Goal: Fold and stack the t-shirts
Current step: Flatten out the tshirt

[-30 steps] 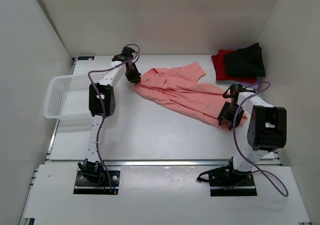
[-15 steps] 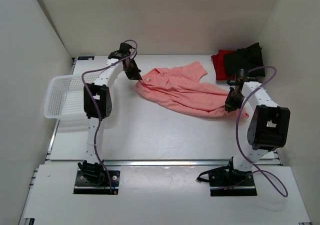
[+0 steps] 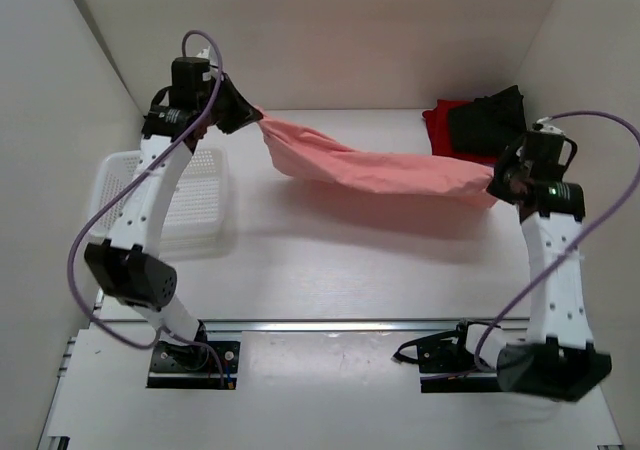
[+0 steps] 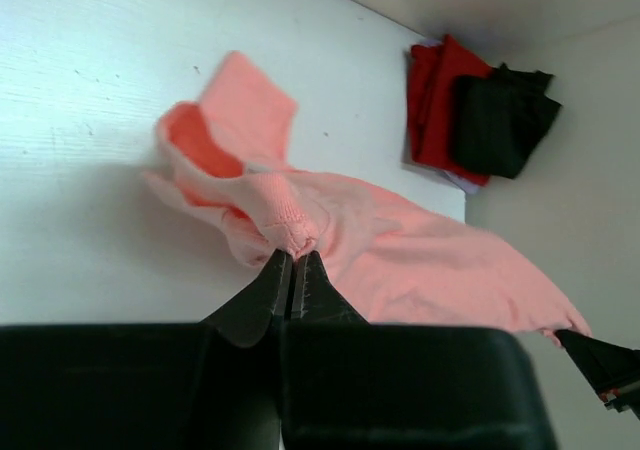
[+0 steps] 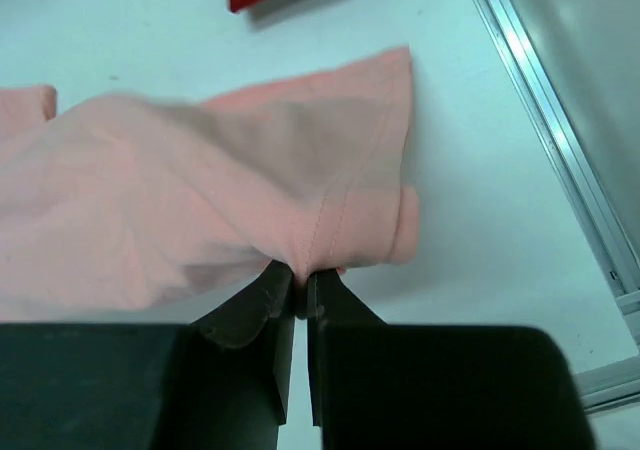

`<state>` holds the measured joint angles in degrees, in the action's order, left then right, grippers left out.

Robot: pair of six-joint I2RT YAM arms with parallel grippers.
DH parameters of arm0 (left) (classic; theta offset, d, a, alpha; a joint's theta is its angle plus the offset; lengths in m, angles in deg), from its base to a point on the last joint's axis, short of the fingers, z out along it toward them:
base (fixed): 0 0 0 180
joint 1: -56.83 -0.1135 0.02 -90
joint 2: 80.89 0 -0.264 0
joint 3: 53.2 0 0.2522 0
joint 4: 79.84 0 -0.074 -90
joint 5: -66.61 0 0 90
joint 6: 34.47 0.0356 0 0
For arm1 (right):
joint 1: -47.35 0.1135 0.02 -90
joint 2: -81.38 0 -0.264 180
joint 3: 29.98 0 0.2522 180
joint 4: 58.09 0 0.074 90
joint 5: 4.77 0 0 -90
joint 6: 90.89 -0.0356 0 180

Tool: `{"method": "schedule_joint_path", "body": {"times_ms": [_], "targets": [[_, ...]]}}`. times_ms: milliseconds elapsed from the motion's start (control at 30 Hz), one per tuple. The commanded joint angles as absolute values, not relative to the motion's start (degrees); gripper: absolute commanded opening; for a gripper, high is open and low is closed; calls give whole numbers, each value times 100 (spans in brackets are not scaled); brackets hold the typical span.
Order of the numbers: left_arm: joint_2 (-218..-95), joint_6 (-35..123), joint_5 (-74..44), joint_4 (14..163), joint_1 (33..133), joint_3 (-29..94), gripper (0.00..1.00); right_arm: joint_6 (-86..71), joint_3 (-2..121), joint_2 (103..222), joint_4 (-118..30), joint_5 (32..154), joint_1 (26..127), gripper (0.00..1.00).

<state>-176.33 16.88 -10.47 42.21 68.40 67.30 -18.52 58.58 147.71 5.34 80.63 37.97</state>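
The salmon-pink t-shirt (image 3: pixel 380 170) hangs in the air, stretched between both grippers above the table. My left gripper (image 3: pixel 252 117) is shut on one end of it, seen pinched in the left wrist view (image 4: pixel 293 255). My right gripper (image 3: pixel 497 182) is shut on the other end by a stitched hem (image 5: pixel 300 270). A folded black t-shirt (image 3: pixel 488 120) lies on a folded red t-shirt (image 3: pixel 440 125) at the back right; both show in the left wrist view, black (image 4: pixel 503 120) on red (image 4: pixel 440 100). The lavender shirt is barely visible under them.
A white plastic lattice basket (image 3: pixel 190 195) stands at the left, partly behind the left arm. White walls enclose the table on three sides. A metal rail (image 3: pixel 330 323) runs along the table's near edge, also at the right in the right wrist view (image 5: pixel 560 150).
Both arms have risen and lifted the pink shirt off the table. It was lying crumpled; now it hangs stretched between the grippers. The left gripper has moved left and up, the right one up.
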Motion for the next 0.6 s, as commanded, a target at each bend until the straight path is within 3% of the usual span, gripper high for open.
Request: {"method": "schedule_joint_path", "body": {"times_ms": [0,200,433,467,500,567], "targets": [[-16645,1616,-1222,4429,6975,6210,0,-1663,5551,13705,366,8364,3743,1],[-16052,1211,-1188,4571,6861,6005,0,-1548,5673,13446,892,8542,3469,0],[-17850,1080,-1154,4438,7125,6752,1,-1952,5541,14745,16,9103,3610,0],[-18237,1071,-918,4604,7072,6866,11,-1961,5410,15052,-117,9277,3593,0],[-18406,1062,-672,4806,7054,6910,30,-1961,5270,15186,-327,9357,3584,0],[-19178,879,-85,5086,6879,6955,42,-1979,5199,15581,-522,9332,3549,0]]}}
